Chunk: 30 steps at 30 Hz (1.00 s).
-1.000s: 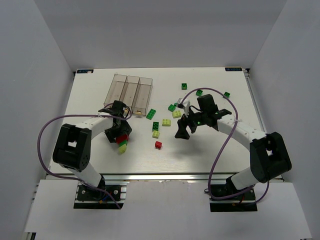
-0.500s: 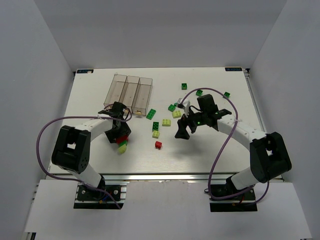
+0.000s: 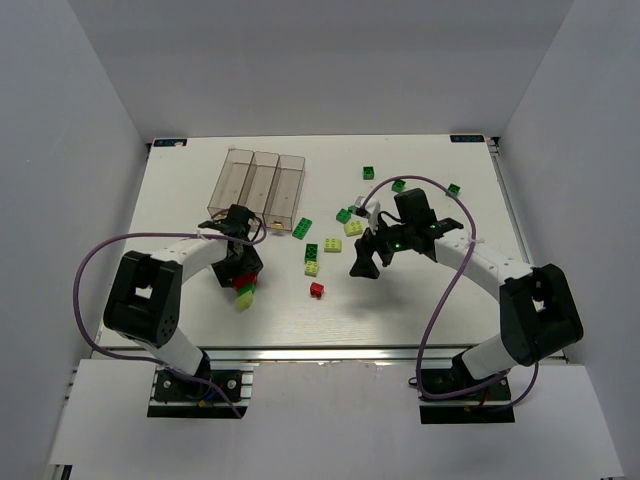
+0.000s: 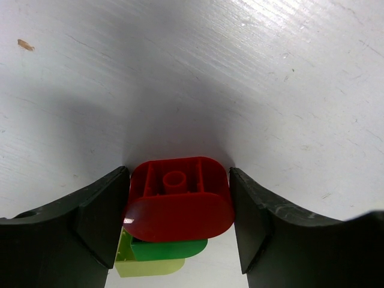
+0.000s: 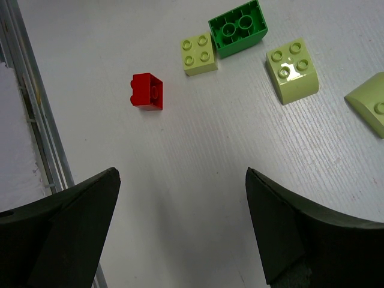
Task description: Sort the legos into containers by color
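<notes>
while the white table (image 3: 420,300) is carrying everything, the containers (image 3: 258,185) are sitting at its far left: three narrow, clear, smoky bins joined side by side. the left gripper (image 4: 179,186) is sitting low over the table just near of the bins, jaws clamping a red brick (image 4: 178,201), one finger against each side. that brick is showing its hollow underside and a rounded edge, and it's topping a small stack: a green brick (image 4: 174,247) under it, then a pale yellow-green brick (image 4: 141,264). the right gripper (image 5: 180,180) is hanging mid-table with jaws wide apart and nothing between them. the rest of the legos (image 3: 354,227) are lying loose, mostly centre and far right, with one green brick right beside the bins. to the left of the right gripper: a loose red brick (image 5: 147,91) lying alone, a four-stud pale square (image 5: 200,53) touching a dark green block (image 5: 238,27), and a glossy pale slope-topped piece (image 5: 292,70) just beside them.
</notes>
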Tool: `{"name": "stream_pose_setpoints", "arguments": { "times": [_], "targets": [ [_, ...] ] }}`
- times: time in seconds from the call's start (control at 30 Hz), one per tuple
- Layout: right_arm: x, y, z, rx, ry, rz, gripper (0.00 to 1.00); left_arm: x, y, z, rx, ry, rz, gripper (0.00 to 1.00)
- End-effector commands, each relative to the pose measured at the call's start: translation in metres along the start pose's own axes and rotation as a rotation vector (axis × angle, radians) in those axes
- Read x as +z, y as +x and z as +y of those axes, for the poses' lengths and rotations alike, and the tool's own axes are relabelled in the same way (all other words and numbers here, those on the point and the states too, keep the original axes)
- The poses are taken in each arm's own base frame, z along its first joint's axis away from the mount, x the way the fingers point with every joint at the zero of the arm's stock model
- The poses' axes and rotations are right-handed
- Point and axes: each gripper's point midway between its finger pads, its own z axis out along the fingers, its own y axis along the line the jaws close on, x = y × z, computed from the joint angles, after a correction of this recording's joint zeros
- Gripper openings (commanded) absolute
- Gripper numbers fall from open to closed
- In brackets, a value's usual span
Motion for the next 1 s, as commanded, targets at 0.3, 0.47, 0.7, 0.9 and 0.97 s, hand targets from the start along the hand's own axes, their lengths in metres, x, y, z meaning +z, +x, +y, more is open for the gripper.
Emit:
{"name": "stream_pose_setpoints", "arguments": {
  "times": [0.3,0.47,0.7,0.9,0.97],
  "targets": [
    [-0.001,-0.04,0.009,0.085,-0.003,-0.065,0.89,-0.047,-0.022,-0.051,-0.071,0.279,-0.068,0.21],
    [0.003,-0.074,0.011,0.178,0.013,-0.104,0.89,-0.085,-0.033,-0.09,-0.166,0.534,-0.098,0.12],
    [0.009,-0.132,0.009,0.401,-0.008,-0.18,0.89,-0.132,-0.07,-0.117,-0.369,0.741,-0.207,0.0],
    [0.029,-0.161,0.024,0.459,-0.015,-0.235,0.89,-0.144,-0.097,-0.125,-0.474,0.72,-0.245,0.0],
    [0.034,-0.173,0.031,0.435,-0.027,-0.275,0.9,-0.151,-0.103,-0.132,-0.484,0.724,-0.242,0.0]
  ]
}}
